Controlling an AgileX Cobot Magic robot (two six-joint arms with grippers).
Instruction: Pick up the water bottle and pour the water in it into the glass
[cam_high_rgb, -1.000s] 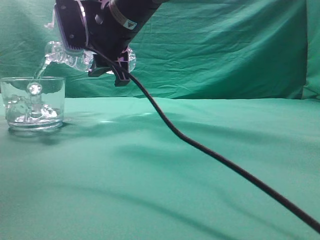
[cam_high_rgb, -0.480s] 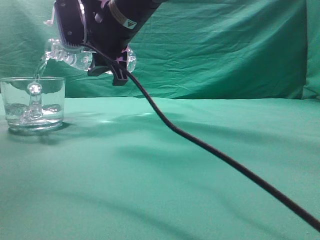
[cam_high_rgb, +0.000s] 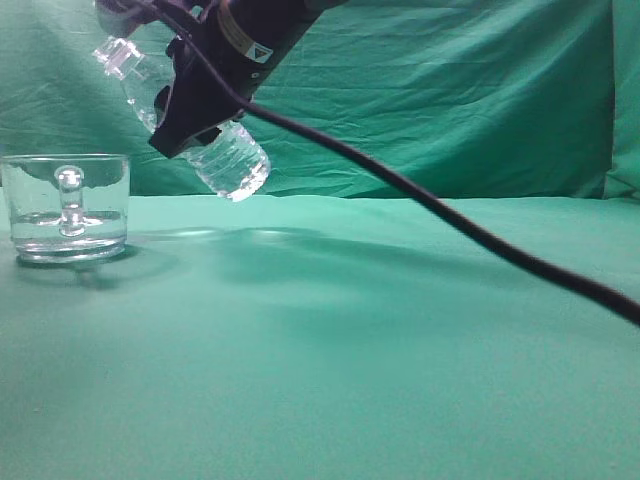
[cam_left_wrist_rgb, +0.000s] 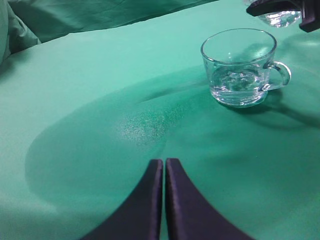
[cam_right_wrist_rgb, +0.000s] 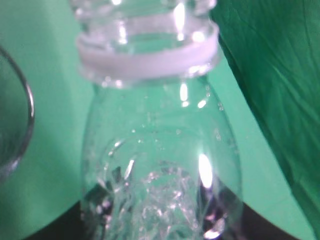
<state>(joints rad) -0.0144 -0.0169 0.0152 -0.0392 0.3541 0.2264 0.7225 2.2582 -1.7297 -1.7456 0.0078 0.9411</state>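
Exterior view: the right end effector (cam_high_rgb: 190, 105) is clamped round the middle of the water bottle (cam_high_rgb: 225, 160), held in the air to the right of the glass (cam_high_rgb: 66, 208), neck tilted up and to the left, base lowest. No stream leaves the neck. The bottle looks nearly empty, so I judge it light, thin-walled and easily crushed; the ribbed body is the sensible place to hold it (as it is held). The glass stands on the green bench (cam_high_rgb: 320, 350), thick-based and probably heavy, brittle, best taken by its handle.

Left wrist view: the left end effector (cam_left_wrist_rgb: 164, 167) hovers over bare cloth with its jaws together, holding nothing. Only here does the water (cam_left_wrist_rgb: 234, 82) show from above, pooled low in the glass (cam_left_wrist_rgb: 239, 67).

Right wrist view: only here are the bottle's (cam_right_wrist_rgb: 155, 165) pale neck ring, threads and droplets inside plain; the jaws are mostly hidden.
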